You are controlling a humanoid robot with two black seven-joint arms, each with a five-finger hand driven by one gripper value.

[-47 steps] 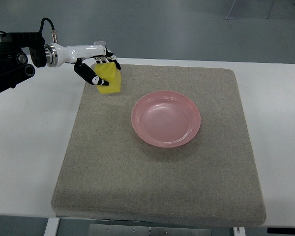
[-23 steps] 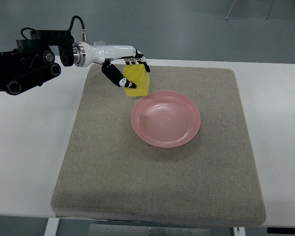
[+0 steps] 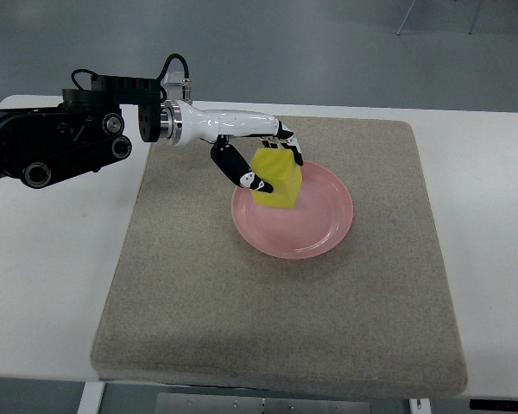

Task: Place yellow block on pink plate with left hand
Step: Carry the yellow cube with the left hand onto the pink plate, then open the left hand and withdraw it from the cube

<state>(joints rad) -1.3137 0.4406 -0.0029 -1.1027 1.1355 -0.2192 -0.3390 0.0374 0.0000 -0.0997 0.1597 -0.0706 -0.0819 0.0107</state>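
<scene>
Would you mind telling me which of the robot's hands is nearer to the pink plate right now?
The left hand: it holds the yellow block over the pink plate's upper-left part. The right hand is out of view.

The yellow block (image 3: pixel 278 179) covers the far-left part of the pink plate (image 3: pixel 315 226), so that stretch of rim is out of sight, and whether the block touches the plate cannot be told from above. The left hand (image 3: pixel 261 158) hides the block's far edge and part of its left face, and its fingertips (image 3: pixel 292 153) are too small to make out singly. The left arm (image 3: pixel 52 142) is cut off by the left picture edge. The grey mat (image 3: pixel 276 319) conceals the table (image 3: pixel 47 276) beneath it. The table's near edge and its right side run out of frame.
</scene>
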